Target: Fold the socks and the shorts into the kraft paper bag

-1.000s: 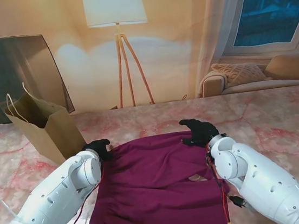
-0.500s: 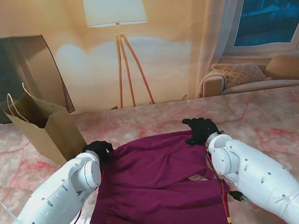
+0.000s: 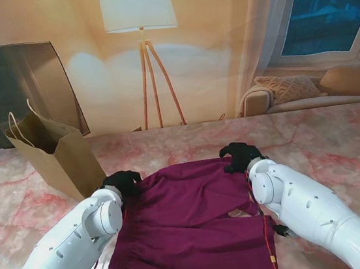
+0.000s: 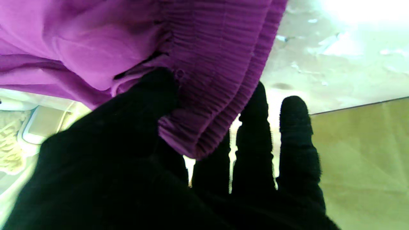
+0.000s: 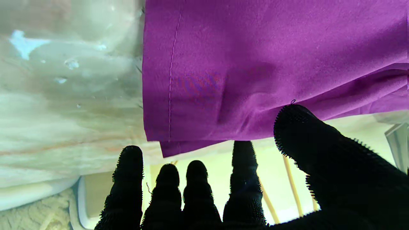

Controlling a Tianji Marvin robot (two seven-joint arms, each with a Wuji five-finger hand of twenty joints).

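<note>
I see the magenta fabric shorts (image 3: 194,221) spread across the middle of the pink-veined marble worktop (image 3: 338,138), reaching from the near edge toward the centre. My left hand (image 3: 121,180), in its black glove, sits at the far left corner of the shorts, and the left wrist view shows its thumb (image 4: 150,95) pressed against the ribbed elastic waistband, pinching that band against the other fingers, so this hand is grasping the shorts. My right hand (image 3: 238,155), also gloved in black, rests at the far right corner of the garment. In the right wrist view the hemmed corner lies just by its open thumb (image 5: 297,127) and fingers (image 5: 243,159), so it is not yet gripping the cloth. The brown kraft paper bag (image 3: 58,156) stands upright and open near the far left corner of the worktop, just beside my left hand. I cannot make out the socks.
</note>
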